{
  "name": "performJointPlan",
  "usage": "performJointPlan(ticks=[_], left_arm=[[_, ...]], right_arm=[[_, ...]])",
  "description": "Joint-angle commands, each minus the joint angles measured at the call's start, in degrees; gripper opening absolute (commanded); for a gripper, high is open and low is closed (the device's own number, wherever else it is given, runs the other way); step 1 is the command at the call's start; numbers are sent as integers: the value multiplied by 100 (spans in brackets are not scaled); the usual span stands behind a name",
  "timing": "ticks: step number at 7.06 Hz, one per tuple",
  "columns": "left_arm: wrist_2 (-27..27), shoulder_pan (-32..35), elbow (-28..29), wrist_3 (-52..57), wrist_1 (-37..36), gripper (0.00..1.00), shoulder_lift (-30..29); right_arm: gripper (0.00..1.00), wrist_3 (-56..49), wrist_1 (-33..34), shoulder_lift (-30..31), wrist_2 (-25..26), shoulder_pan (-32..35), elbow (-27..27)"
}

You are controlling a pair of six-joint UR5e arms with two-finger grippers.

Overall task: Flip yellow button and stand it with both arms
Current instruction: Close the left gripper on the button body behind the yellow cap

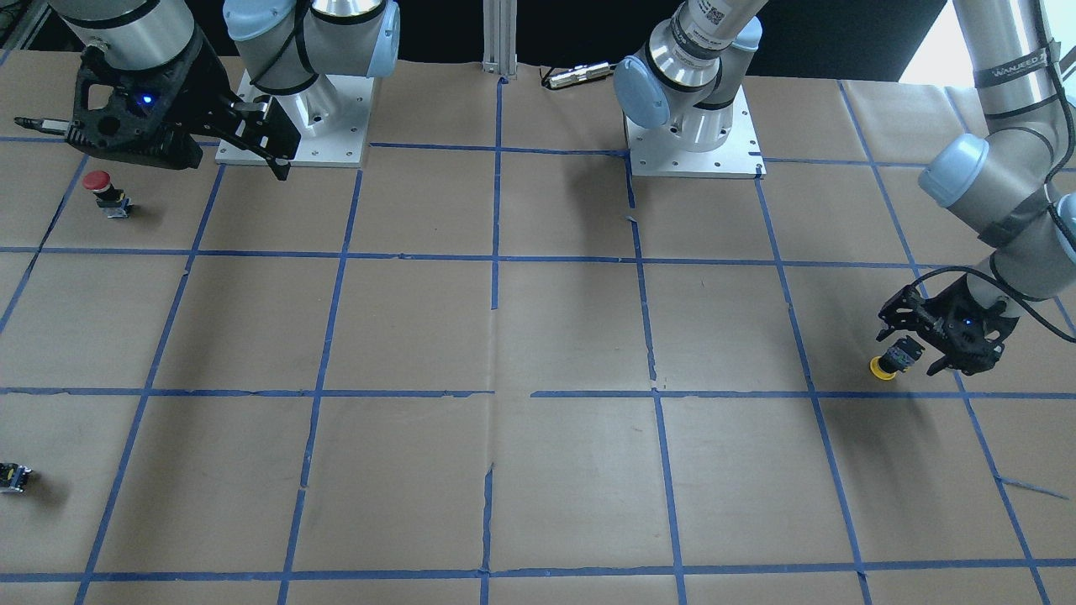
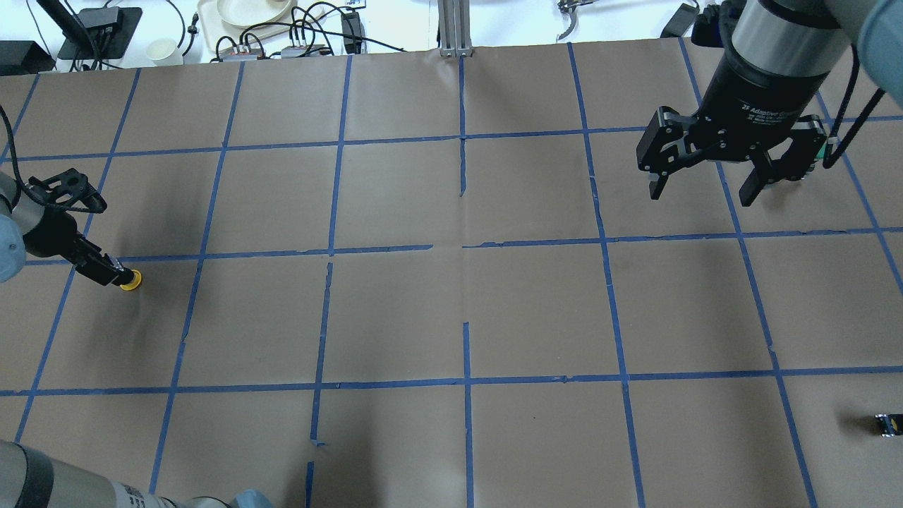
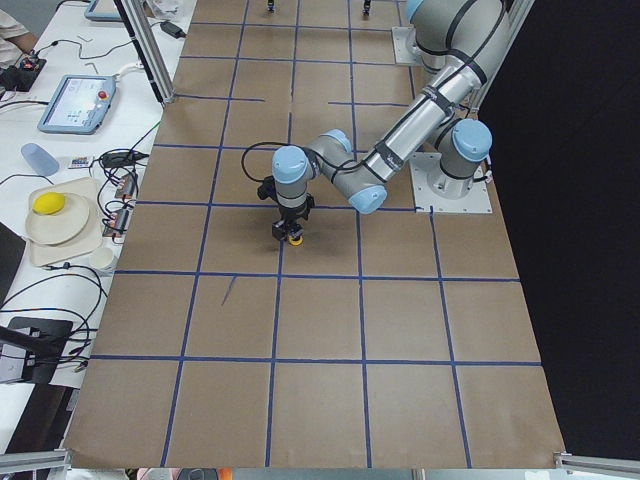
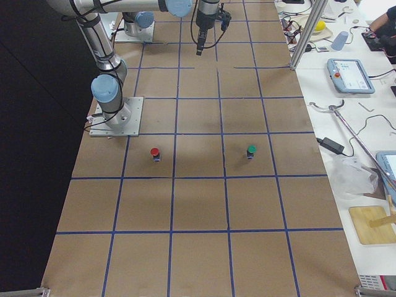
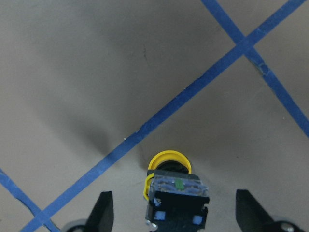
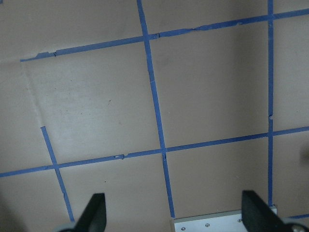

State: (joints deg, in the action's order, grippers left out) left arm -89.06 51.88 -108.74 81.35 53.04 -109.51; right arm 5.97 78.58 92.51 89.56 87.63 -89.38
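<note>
The yellow button [image 5: 167,162] rests on the brown paper with its cap pointing away from my left wrist camera and its black-and-grey body toward it. It also shows in the front view [image 1: 884,366] and the overhead view [image 2: 130,280]. My left gripper [image 5: 176,212] is open and low around the button, with a clear gap between each finger and the body. It shows at the front view's right [image 1: 912,346]. My right gripper [image 2: 701,194] is open and empty. It hangs above the table far from the button, and its wrist view [image 6: 176,215] shows taped paper and the edge of a base plate.
A red-capped button [image 1: 99,186] stands near the right arm's base plate [image 1: 294,147]. A green-capped button [image 4: 250,150] stands farther out. A small dark item [image 2: 885,423] sits at the overhead view's right edge. Blue tape grids the paper.
</note>
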Motion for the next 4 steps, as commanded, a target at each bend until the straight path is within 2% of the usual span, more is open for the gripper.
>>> performJointPlan(ticks=[1, 3, 4], left_arm=[[-6, -2, 19, 171, 22, 14, 25], [108, 180, 220, -39, 93, 11, 165], [639, 417, 274, -545, 423, 11, 279]], right_arm=[[100, 18, 0, -5, 0, 0, 0], [100, 18, 17, -22, -9, -9, 0], [100, -69, 35, -31, 0, -17, 0]])
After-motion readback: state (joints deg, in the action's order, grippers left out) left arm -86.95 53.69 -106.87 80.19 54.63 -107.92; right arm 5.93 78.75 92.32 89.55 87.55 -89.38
